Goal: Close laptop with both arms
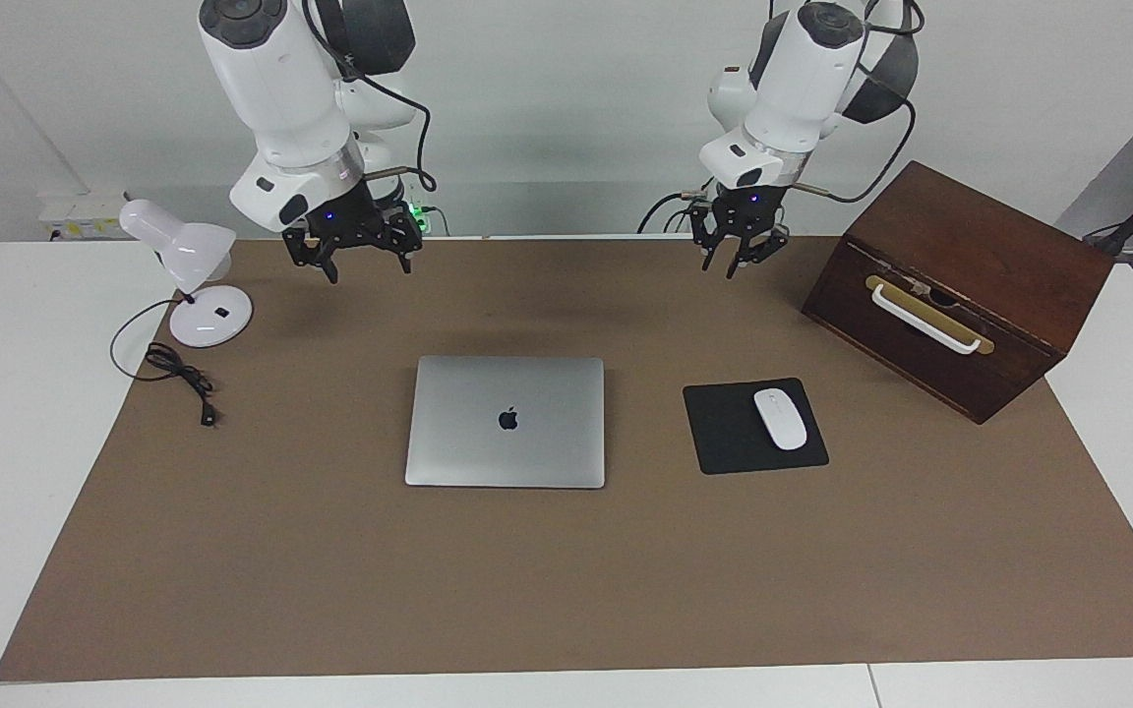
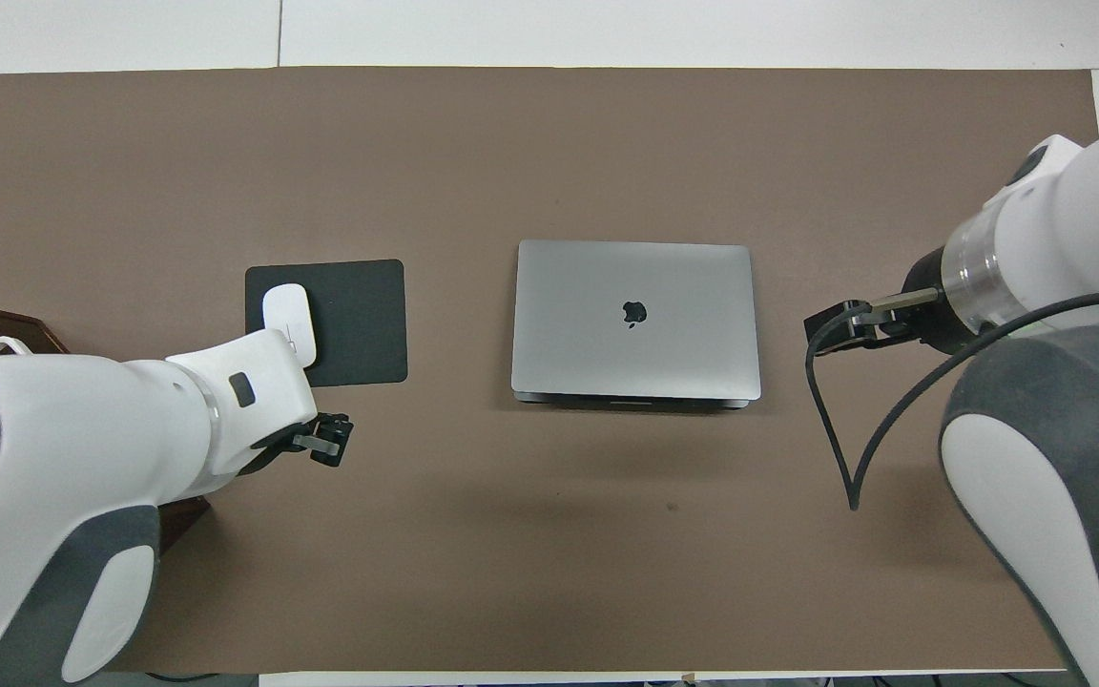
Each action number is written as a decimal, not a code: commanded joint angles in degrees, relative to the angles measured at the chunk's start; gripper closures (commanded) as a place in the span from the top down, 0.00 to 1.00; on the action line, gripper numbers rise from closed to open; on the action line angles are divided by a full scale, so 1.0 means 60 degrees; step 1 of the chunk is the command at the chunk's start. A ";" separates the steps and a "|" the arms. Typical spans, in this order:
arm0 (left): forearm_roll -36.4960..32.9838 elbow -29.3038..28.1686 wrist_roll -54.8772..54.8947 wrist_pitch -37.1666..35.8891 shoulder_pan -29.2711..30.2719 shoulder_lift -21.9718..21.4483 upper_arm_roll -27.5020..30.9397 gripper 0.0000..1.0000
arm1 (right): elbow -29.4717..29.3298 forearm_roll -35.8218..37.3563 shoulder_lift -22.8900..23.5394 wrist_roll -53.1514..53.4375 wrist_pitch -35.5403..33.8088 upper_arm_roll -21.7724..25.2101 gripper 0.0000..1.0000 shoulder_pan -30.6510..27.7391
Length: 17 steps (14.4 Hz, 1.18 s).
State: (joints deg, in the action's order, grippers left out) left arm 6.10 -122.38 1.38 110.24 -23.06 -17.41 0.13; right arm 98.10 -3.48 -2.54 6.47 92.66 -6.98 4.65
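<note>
The silver-grey laptop (image 1: 506, 421) lies shut and flat on the brown mat (image 1: 566, 580), its lid with the dark apple logo facing up; it also shows in the overhead view (image 2: 635, 320). My left gripper (image 1: 739, 258) hangs open and empty high over the mat's edge by the robots, beside the wooden box; in the overhead view it (image 2: 328, 445) shows beside the mouse pad. My right gripper (image 1: 355, 258) hangs open and empty high over the mat near the lamp; it shows in the overhead view (image 2: 834, 332) too. Neither gripper touches the laptop.
A black mouse pad (image 1: 724, 433) with a white mouse (image 1: 781, 419) lies beside the laptop toward the left arm's end. A dark wooden box (image 1: 960, 285) with a white handle stands at that end. A white desk lamp (image 1: 195, 280) and its cord (image 1: 178, 374) are at the right arm's end.
</note>
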 commanded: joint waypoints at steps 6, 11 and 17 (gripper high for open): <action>0.0038 0.1397 0.0165 -0.2114 0.2490 -0.0028 -0.0008 1.00 | 0.0174 0.0960 0.0319 -0.1119 0.0846 0.0240 1.00 -0.0306; -0.0955 0.1602 0.0005 -0.1923 0.3139 -0.0043 -0.0008 1.00 | 0.0057 0.0975 0.0350 -0.1180 0.0494 0.0225 1.00 -0.0409; -0.0929 0.3207 -0.0025 -0.3047 0.3783 0.0964 -0.0008 1.00 | -0.0119 0.1195 0.0379 -0.1210 0.0201 0.0020 1.00 -0.0746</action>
State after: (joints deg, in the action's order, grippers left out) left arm 1.38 -110.65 1.69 97.17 -1.50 -16.65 0.71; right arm 98.18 2.75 -0.41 0.54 95.21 -5.70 1.59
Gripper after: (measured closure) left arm 0.000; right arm 0.000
